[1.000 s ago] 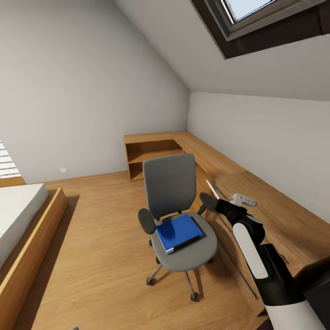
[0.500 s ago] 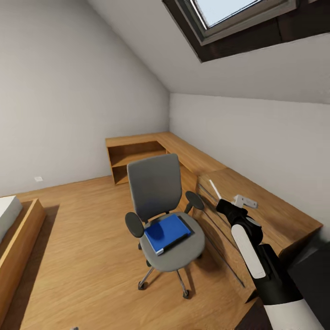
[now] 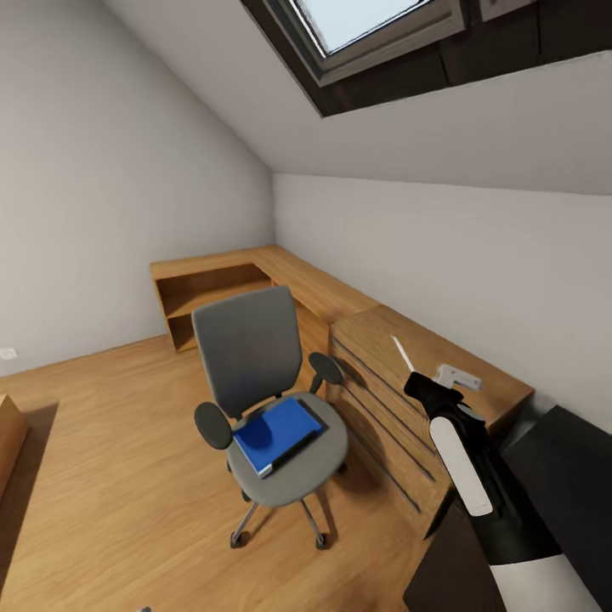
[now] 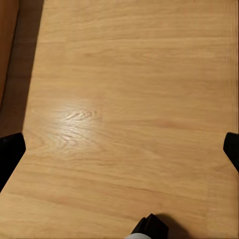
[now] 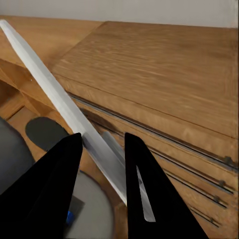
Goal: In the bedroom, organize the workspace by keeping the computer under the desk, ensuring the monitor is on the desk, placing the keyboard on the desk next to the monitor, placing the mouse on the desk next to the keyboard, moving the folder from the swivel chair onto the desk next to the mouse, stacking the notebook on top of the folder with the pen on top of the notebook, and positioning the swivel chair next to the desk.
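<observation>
The grey swivel chair (image 3: 255,357) stands on the wood floor at centre-left, and the bright blue folder (image 3: 276,433) lies flat on its seat. My right gripper (image 3: 415,384) (image 5: 102,159) is raised to the right of the chair, over the front of a wooden chest, shut on a thin white pen (image 3: 400,353) (image 5: 59,99) that sticks up and away from the fingers. A corner of the black desk (image 3: 565,459) shows at the lower right. My left gripper (image 4: 119,152) is open above bare floor, fingertips (image 4: 10,154) far apart.
The wooden chest (image 3: 399,374) with long bar handles stands against the right wall beside the chair. A low wooden shelf unit (image 3: 212,285) fills the far corner. A bed-frame corner (image 3: 8,429) is at the left edge. A skylight is overhead.
The camera has swung to the right, so the whole picture slid left: the bed has nearly left view and more of the black desk shows. My right arm still holds the pen the same way.
</observation>
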